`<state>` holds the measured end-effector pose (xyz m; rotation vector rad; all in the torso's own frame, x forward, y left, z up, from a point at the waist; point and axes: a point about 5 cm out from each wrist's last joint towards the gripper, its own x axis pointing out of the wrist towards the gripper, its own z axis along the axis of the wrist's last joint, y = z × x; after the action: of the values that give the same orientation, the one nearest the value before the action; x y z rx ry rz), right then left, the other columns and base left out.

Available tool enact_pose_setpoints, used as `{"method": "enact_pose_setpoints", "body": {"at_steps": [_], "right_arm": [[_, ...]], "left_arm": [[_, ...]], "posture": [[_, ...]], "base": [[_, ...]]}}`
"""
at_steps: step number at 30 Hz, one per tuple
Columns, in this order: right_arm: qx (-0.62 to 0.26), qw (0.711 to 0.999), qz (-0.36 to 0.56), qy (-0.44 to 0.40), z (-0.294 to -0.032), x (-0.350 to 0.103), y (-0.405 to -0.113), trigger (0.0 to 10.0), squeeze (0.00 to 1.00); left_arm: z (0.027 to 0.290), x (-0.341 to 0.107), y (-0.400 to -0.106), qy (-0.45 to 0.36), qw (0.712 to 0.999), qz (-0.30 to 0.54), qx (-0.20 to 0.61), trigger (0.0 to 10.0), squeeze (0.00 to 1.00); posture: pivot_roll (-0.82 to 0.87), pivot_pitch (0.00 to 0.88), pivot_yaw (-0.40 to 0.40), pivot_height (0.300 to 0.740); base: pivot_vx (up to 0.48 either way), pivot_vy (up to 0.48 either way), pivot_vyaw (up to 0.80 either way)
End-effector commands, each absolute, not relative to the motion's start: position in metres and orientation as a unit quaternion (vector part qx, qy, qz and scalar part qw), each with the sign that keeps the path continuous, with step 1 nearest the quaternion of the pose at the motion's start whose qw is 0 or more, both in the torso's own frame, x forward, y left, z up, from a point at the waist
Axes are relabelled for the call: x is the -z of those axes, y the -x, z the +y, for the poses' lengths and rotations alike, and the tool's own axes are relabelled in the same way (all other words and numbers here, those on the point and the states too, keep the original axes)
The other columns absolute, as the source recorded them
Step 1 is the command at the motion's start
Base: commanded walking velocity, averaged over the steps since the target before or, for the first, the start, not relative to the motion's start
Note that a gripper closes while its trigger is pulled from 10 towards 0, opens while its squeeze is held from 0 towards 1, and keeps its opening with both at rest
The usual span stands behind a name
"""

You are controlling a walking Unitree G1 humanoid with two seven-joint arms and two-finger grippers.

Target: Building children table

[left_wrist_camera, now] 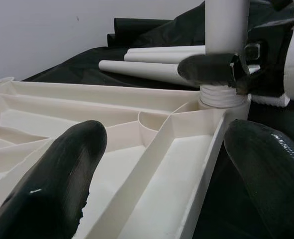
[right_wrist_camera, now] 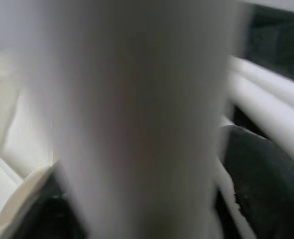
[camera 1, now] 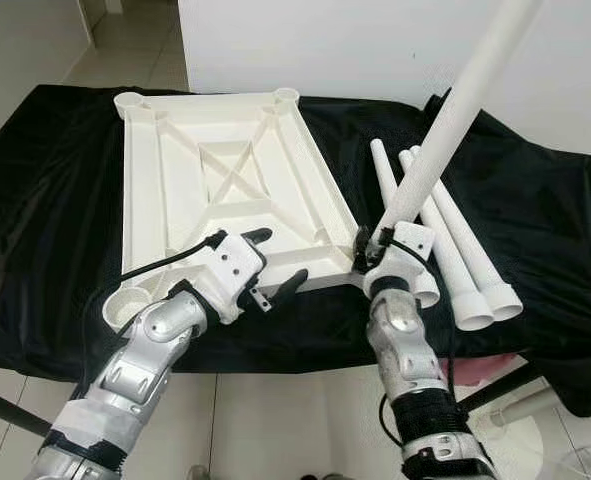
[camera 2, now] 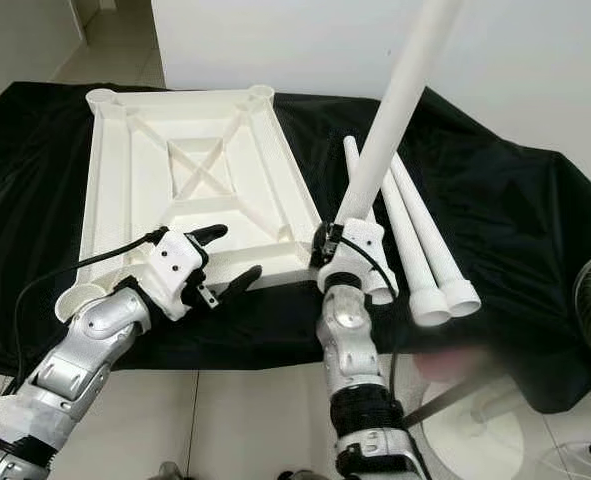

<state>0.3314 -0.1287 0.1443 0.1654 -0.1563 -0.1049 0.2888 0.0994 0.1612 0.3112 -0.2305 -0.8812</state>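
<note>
tabletop [camera 1: 225, 170] on cloth [camera 1: 45, 200], spare legs [camera 1: 455, 240] to its right

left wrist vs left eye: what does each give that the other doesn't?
Left wrist alone: the threaded end of the upright leg sitting in the tabletop's corner socket, seen close up.

Left eye alone: the whole upside-down tabletop on the black cloth, both arms, and the open left gripper at its near edge.

Both: the right gripper open around that leg near its base, and spare legs lying beside the tabletop.
</note>
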Motion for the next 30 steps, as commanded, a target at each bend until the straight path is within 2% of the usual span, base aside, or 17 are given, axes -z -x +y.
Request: {"method": "enact_pose_setpoints", "body": {"at_steps": [1, 3, 4, 5, 12, 24, 25, 26, 27, 28, 29, 30], "right_arm": [[0.017, 0.992, -0.099, -0.082, -0.135, -0.148, -0.331, 10.0, 0.92], [-0.003, 0.991, -0.109, -0.077, -0.139, -0.151, -0.332, 10.0, 0.92], [-0.009, 0.991, -0.111, -0.067, -0.141, -0.152, -0.332, 10.0, 0.28], [-0.023, 0.992, -0.11, -0.06, -0.143, -0.152, -0.333, 10.0, 0.0], [-0.142, 0.984, -0.109, -0.02, -0.149, -0.155, -0.339, 10.0, 0.0], [-0.249, 0.964, -0.09, 0.027, -0.157, -0.156, -0.348, 10.0, 0.0], [-0.253, 0.964, -0.082, 0.029, -0.164, -0.156, -0.351, 6.7, 0.0], [-0.253, 0.964, -0.082, 0.029, -0.164, -0.156, -0.351, 6.7, 0.0], [-0.254, 0.964, -0.079, 0.03, -0.166, -0.156, -0.352, 3.6, 0.0], [-0.256, 0.963, -0.077, 0.029, -0.168, -0.156, -0.353, 3.6, 0.0], [-0.256, 0.964, -0.073, 0.027, -0.17, -0.154, -0.353, 0.0, 0.0], [-0.256, 0.964, -0.073, 0.027, -0.17, -0.154, -0.353, 0.0, 0.0]], "left_arm": [[0.094, -0.155, -0.284, -0.157, 0.868, -0.099, 0.461, 10.0, 0.0], [0.093, -0.154, -0.284, -0.157, 0.867, -0.098, 0.463, 10.0, 0.0], [0.093, -0.154, -0.284, -0.157, 0.867, -0.097, 0.463, 10.0, 0.0], [0.093, -0.154, -0.284, -0.156, 0.867, -0.097, 0.464, 10.0, 0.0], [0.087, -0.151, -0.281, -0.142, 0.866, -0.085, 0.472, 10.0, 0.0], [0.071, -0.143, -0.274, -0.112, 0.867, -0.04, 0.484, 10.0, 0.0], [0.068, -0.138, -0.273, -0.102, 0.871, -0.008, 0.48, 10.0, 0.0], [0.068, -0.138, -0.273, -0.102, 0.871, -0.008, 0.48, 10.0, 0.0], [0.067, -0.138, -0.273, -0.098, 0.873, -0.003, 0.478, 10.0, 0.0], [0.066, -0.138, -0.273, -0.095, 0.873, 0.0, 0.478, 10.0, 0.0], [0.066, -0.138, -0.273, -0.095, 0.873, 0.001, 0.478, 10.0, 0.0], [0.066, -0.138, -0.273, -0.095, 0.873, 0.001, 0.478, 10.0, 0.0]], "posture": [[0.05, 0.047, -0.055, 0.74], [0.05, 0.047, -0.055, 0.74], [0.04, 0.046, -0.055, 0.74], [0.04, 0.046, -0.053, 0.74], [0.04, 0.046, -0.047, 0.74], [0.05, 0.052, -0.052, 0.74], [0.05, 0.057, -0.055, 0.74], [0.05, 0.057, -0.055, 0.74], [0.05, 0.057, -0.055, 0.74], [0.05, 0.064, -0.057, 0.74], [0.05, 0.064, -0.057, 0.74], [0.05, 0.064, -0.057, 0.74]], "base": [[0.0, 0.0, 0.0], [0.0, 0.0, 0.0], [0.0, 0.0, 0.0], [0.0, 0.0, 0.0], [0.0, 0.0, 0.0], [0.0, 0.0, 0.0], [0.0, 0.0, 0.0], [0.0, 0.0, 0.0], [0.0, 0.0, 0.0], [0.0, 0.0, 0.0], [0.0, 0.0, 0.0], [0.0, 0.0, 0.0]]}}
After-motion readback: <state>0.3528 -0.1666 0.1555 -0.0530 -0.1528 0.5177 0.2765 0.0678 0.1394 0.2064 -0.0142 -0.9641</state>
